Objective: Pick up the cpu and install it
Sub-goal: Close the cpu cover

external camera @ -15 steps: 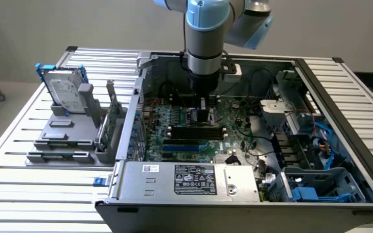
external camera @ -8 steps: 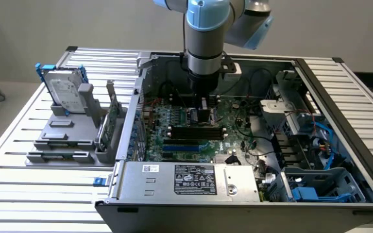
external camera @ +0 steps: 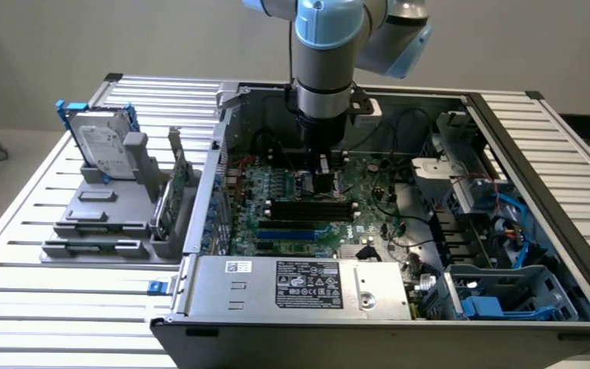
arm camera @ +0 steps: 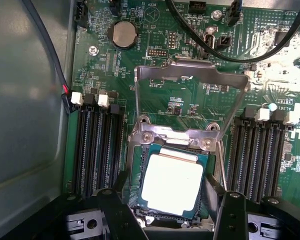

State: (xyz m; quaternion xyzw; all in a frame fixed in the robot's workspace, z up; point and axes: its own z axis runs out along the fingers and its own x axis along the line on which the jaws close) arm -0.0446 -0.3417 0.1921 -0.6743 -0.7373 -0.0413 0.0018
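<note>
Grey steel computer case [external camera: 377, 346] on the slatted table [external camera: 59, 307]; inside, the green motherboard [arm camera: 190, 102]; on it the cpu [arm camera: 172, 185] lies flat in its socket [arm camera: 176, 134], directly beneath the hand [arm camera: 171, 215], whose fingers [arm camera: 114, 217] stand wide to either side, holding nothing.

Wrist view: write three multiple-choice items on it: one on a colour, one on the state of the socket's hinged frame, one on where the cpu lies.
1. The motherboard is:
A) red
B) white
C) green

2. The hinged metal frame is:
A) raised open
B) shut over the cpu
C) taken off

3. The cpu lies:
A) on the bare motherboard
B) in the socket
C) on top of the hinged metal frame

Answers:
1. C: the board is green all around the socket.
2. A: the frame stands up from its hinge, and the board shows through its window.
3. B: the silvery chip sits flat within the socket's border.
</note>
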